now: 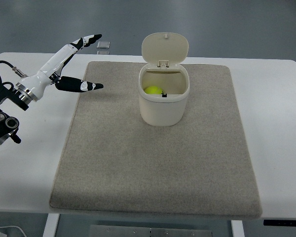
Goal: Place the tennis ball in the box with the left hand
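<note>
White desk (276, 98) carried a beige mat (153, 173) on a grey floor. Cream box (164, 101) stood upright near the mat's far middle, its hinged lid (165, 47) flipped open and tilted back toward the far edge. Tennis ball (152, 90) lay inside the box, left side; round, no long axis. No readable writing. Left hand (74, 64) hovered over the mat's far-left corner, fingers spread, holding nothing, well apart from the box.
</note>
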`<state>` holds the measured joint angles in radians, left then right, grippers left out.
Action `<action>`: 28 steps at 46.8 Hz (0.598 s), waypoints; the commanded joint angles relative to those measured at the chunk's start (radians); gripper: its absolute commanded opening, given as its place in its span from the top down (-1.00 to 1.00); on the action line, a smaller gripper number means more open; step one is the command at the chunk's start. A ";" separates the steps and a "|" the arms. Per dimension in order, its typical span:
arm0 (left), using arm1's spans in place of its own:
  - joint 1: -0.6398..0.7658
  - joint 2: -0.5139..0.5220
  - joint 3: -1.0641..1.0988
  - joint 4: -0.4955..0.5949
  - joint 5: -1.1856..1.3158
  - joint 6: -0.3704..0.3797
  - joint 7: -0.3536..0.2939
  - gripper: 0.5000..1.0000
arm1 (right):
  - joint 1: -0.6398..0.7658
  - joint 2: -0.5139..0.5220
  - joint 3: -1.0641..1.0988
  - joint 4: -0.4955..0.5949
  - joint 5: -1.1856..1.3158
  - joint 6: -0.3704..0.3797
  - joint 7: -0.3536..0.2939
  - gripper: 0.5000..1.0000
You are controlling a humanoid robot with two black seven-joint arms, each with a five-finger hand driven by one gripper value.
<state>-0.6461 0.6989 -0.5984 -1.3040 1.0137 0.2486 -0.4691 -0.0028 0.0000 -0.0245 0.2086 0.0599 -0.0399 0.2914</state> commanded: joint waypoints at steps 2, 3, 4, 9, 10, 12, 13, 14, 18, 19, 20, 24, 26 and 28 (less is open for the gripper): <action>-0.018 -0.016 -0.001 0.086 -0.121 -0.106 0.001 -0.97 | 0.000 0.000 0.000 0.000 0.000 0.000 0.000 -0.76; -0.020 -0.016 -0.004 0.106 -0.144 -0.145 0.001 -0.97 | 0.000 0.000 0.000 0.000 0.000 0.000 0.000 -0.75; -0.024 -0.016 -0.011 0.123 -0.170 -0.185 0.003 -0.97 | 0.000 0.000 0.000 0.000 0.000 0.000 0.000 -0.75; -0.066 -0.015 -0.017 0.218 -0.329 -0.396 0.003 -0.97 | 0.000 0.000 0.000 0.000 0.000 0.000 0.000 -0.76; -0.073 -0.015 -0.017 0.241 -0.364 -0.431 0.003 -0.97 | 0.000 0.000 0.000 0.000 0.000 0.000 0.000 -0.75; -0.089 -0.016 -0.015 0.290 -0.430 -0.497 0.003 -0.97 | 0.000 0.000 0.000 0.000 0.000 0.000 0.000 -0.75; -0.096 -0.016 -0.014 0.314 -0.460 -0.526 0.003 -0.97 | 0.000 0.000 0.000 0.000 0.000 0.000 0.000 -0.75; -0.104 -0.016 -0.011 0.337 -0.484 -0.555 0.004 -0.97 | 0.000 0.000 0.000 0.000 0.000 0.000 0.000 -0.75; -0.133 -0.016 -0.001 0.420 -0.550 -0.661 0.020 -0.97 | 0.000 0.000 0.000 0.000 0.000 0.000 0.000 -0.76; -0.136 -0.018 -0.003 0.436 -0.560 -0.687 0.027 -0.98 | 0.000 0.000 0.000 0.000 0.000 0.000 0.000 -0.75; -0.138 -0.018 -0.003 0.449 -0.567 -0.713 0.035 -0.98 | 0.000 0.000 0.000 0.000 0.000 0.000 0.000 -0.75; -0.139 -0.018 -0.014 0.486 -0.604 -0.801 0.084 -0.98 | 0.000 0.000 0.000 0.000 0.000 0.000 0.000 -0.75; -0.141 -0.018 -0.014 0.497 -0.641 -0.831 0.116 -0.98 | 0.000 0.000 0.000 0.000 0.000 0.000 0.000 -0.76; -0.142 -0.018 -0.014 0.506 -0.693 -0.851 0.157 -0.98 | 0.000 0.000 0.000 0.000 0.000 0.000 0.000 -0.75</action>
<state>-0.7864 0.6811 -0.6110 -0.8136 0.3907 -0.5689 -0.3693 -0.0031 0.0000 -0.0251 0.2086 0.0598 -0.0399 0.2914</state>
